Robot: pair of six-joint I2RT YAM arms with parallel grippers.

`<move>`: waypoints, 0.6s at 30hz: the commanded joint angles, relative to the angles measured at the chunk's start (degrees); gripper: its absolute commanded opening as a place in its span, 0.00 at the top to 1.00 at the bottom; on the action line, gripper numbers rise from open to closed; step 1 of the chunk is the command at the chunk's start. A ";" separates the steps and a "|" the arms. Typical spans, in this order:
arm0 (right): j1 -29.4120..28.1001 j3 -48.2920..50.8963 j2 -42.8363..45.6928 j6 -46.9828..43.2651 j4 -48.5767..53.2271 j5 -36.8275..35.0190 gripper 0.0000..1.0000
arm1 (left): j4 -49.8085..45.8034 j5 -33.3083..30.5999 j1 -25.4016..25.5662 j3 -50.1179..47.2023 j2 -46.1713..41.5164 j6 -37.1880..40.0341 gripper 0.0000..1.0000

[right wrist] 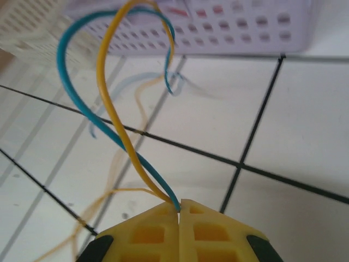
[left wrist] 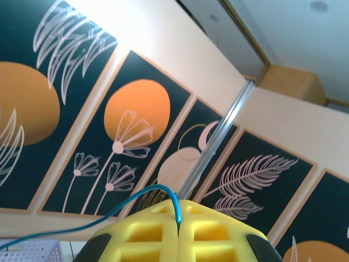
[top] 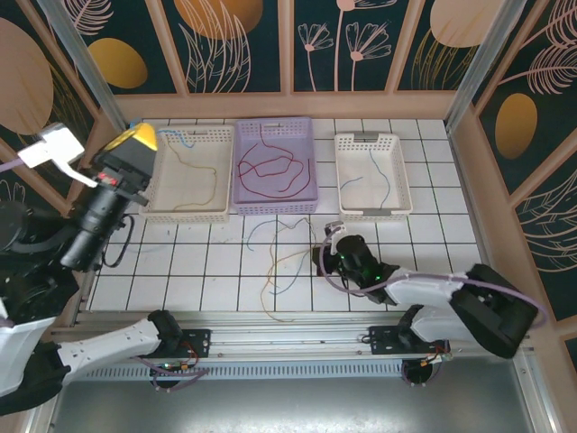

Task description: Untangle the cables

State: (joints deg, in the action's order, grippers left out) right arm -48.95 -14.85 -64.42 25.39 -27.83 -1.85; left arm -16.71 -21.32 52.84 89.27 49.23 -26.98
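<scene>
Pinching a blue cable (left wrist: 136, 194) between its clenched yellow pads (left wrist: 147, 234), the left gripper (left wrist: 178, 214) hangs high beside the white left basket (top: 194, 209), tilted up toward the patterned wall; holding the wire aloft probably lets its limp length trail down toward that basket, where a tan cable (top: 203, 194) lies; the right gripper (right wrist: 179, 206) sits low over the tiled table (right wrist: 294, 131), jaws clamped on two strands at once, a yellow cable (right wrist: 109, 93) and a teal-blue cable (right wrist: 71, 82), which rise in a loop and cross just above the pads; gripping where the pair runs side by side seems meant to anchor the snarl while it is teased apart; the remaining tangle (top: 279, 262) sprawls on the tiles just in front of the purple basket (top: 275, 194), which holds a red cable (top: 270, 170); a second blue cable (top: 379, 176) rests in the right basket (top: 397, 209); sorting by colour looks well along, with this yellow-and-blue knot left.
</scene>
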 commanded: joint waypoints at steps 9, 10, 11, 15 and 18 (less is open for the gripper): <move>0.92 6.18 31.27 -3.46 11.46 -1.34 1.00 | 12.80 12.99 0.20 3.30 17.30 5.77 1.00; 0.96 7.05 33.30 -3.04 11.61 -1.62 1.00 | 14.96 15.14 0.25 3.88 19.07 5.97 1.00; 1.01 7.77 34.98 -2.70 11.90 -1.96 1.00 | 16.97 17.04 0.20 4.46 20.99 5.90 1.00; 0.96 10.32 39.89 -1.80 12.53 -3.47 1.00 | 24.73 22.05 0.23 6.43 27.32 6.10 1.00; 0.99 11.91 42.27 -1.21 13.28 -4.40 1.00 | 27.73 25.21 0.10 9.96 33.19 5.72 1.00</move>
State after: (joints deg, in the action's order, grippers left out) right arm -48.29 -4.38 -24.05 23.07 -15.79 -4.19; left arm 2.13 -1.56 52.84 95.55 79.90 -22.26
